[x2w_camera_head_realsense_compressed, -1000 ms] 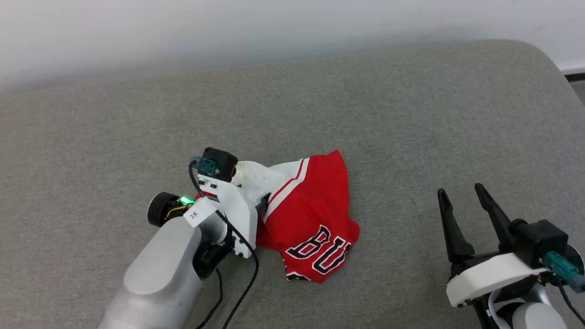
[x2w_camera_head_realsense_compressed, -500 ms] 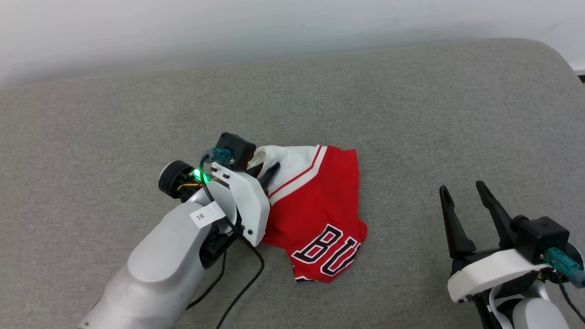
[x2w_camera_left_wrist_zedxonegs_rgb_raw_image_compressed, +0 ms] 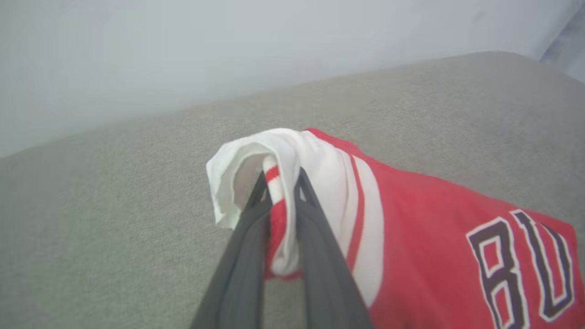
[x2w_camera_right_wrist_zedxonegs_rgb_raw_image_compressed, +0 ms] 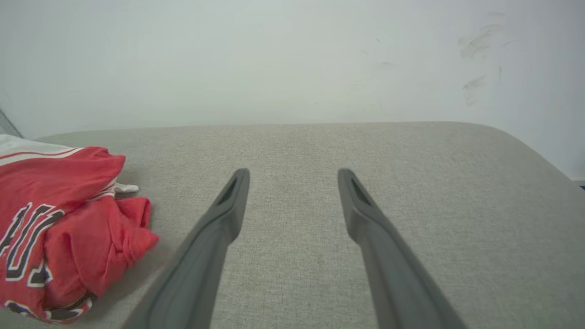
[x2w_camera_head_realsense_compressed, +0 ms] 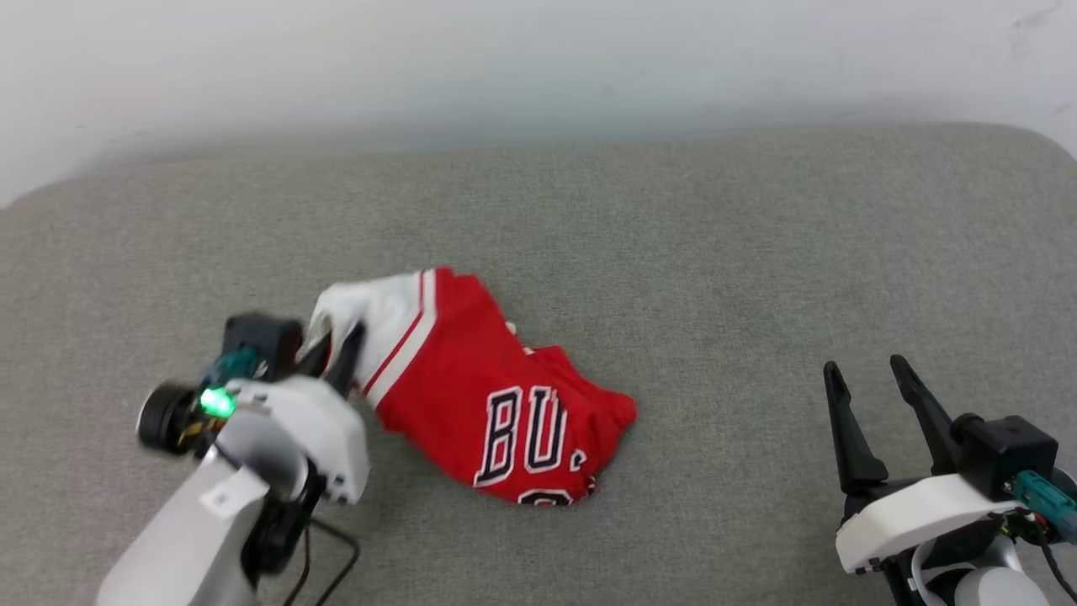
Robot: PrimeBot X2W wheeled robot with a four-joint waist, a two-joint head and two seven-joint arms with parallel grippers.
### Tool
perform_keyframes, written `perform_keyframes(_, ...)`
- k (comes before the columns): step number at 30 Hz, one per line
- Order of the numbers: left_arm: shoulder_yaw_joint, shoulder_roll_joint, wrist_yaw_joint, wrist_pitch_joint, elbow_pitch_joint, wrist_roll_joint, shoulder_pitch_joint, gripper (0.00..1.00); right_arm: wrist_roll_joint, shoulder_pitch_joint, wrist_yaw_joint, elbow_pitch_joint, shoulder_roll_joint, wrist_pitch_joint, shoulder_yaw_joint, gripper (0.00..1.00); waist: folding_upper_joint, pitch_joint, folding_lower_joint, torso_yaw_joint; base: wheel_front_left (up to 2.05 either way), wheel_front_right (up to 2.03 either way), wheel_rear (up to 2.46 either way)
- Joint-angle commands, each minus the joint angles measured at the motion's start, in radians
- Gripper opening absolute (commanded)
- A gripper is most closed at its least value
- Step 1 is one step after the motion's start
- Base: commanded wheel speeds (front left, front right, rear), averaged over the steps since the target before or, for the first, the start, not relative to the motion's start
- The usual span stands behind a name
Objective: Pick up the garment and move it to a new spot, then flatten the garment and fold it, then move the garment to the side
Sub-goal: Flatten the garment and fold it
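the left gripper is nearly closed. its two dark fingers pinch a rolled bunch of the white sleeve and its striped trim, so it has the garment by one edge. the pinched end is raised off the grey upholstered surface, while the red body with the black letters trails to the right and lies crumpled on the fabric. the left forearm comes in low from the lower left of the head view, wrist tipped so the fingers point up toward the wall. the right gripper hangs at the lower right, jaws wide and empty, well apart from the garment. i judge the pickup done and the move to a new spot under way. flattening, folding and setting aside are all left.
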Motion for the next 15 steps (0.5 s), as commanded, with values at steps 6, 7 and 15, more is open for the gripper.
perform_keyframes(6,0.063,0.05,0.113,0.027,-0.086,-0.079,0.245,0.0,0.007,0.025,0.0,0.002,0.001,0.008,0.005,1.0,-0.0001,-0.029,0.0,0.023,0.0,0.0,0.0)
perform_keyframes(7,0.071,0.051,0.127,0.028,-0.089,-0.095,0.282,0.0,0.006,0.029,0.0,0.002,0.001,0.008,0.005,1.0,-0.0001,-0.031,0.0,0.024,0.0,0.0,0.0)
perform_keyframes(15,0.076,-0.01,0.138,0.018,-0.027,-0.196,0.473,0.0,-0.003,0.048,0.0,-0.003,0.001,0.023,0.009,1.0,-0.0001,-0.06,0.0,0.029,0.0,0.0,0.0)
